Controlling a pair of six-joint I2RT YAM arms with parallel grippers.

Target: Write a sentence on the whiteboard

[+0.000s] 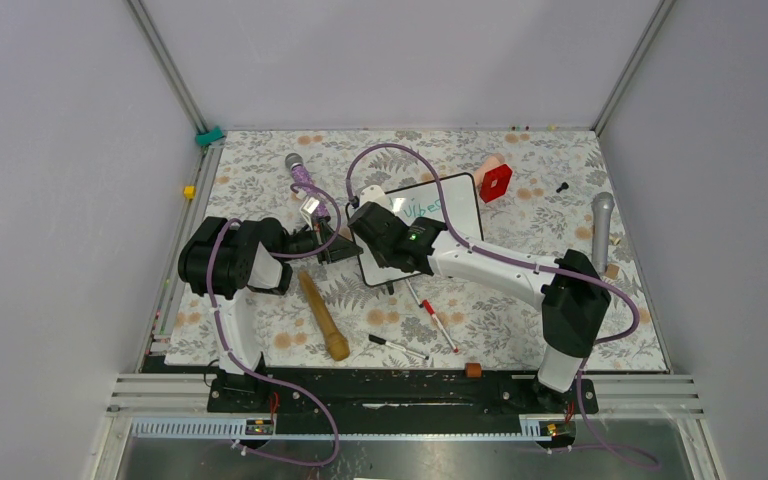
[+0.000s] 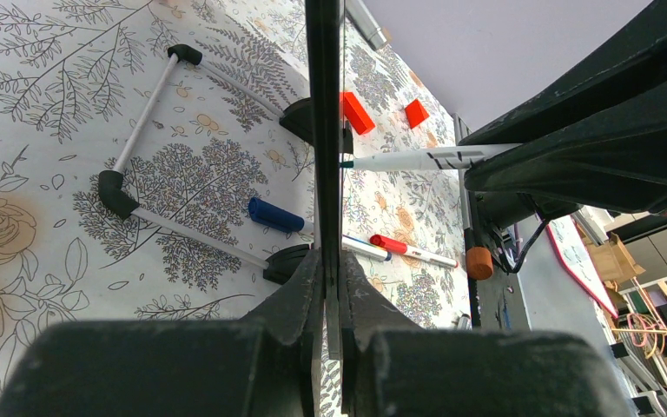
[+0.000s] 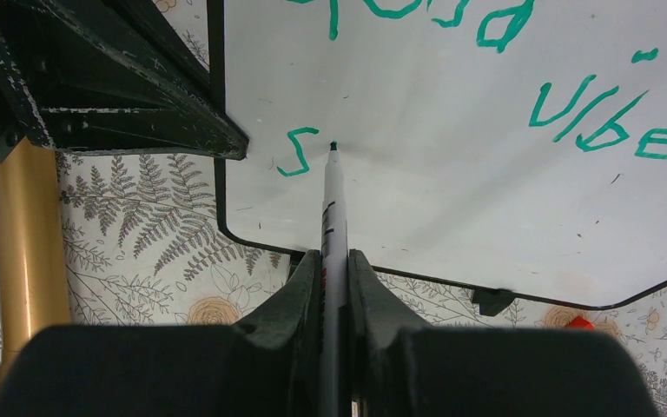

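The whiteboard (image 1: 457,200) stands tilted on the floral mat, black-framed. In the right wrist view the whiteboard (image 3: 452,208) carries the sentence (image 3: 604,126) in green: part of "Good" at the top, "Vibes" at the right, and a lone "S" (image 3: 297,152) on a lower line. My right gripper (image 3: 334,261) is shut on a white marker (image 3: 333,204), whose green tip touches the board just right of the "S". My left gripper (image 2: 330,269) is shut on the board's edge (image 2: 323,130), seen edge-on. In the top view it (image 1: 343,247) is at the board's left side.
A gold microphone, a red-capped marker (image 1: 438,322) and a black marker (image 1: 397,346) lie in front of the board. A red block (image 1: 495,182) is to the right of it, a grey microphone (image 1: 601,225) at the right, a purple-handled microphone (image 1: 297,165) at the back left.
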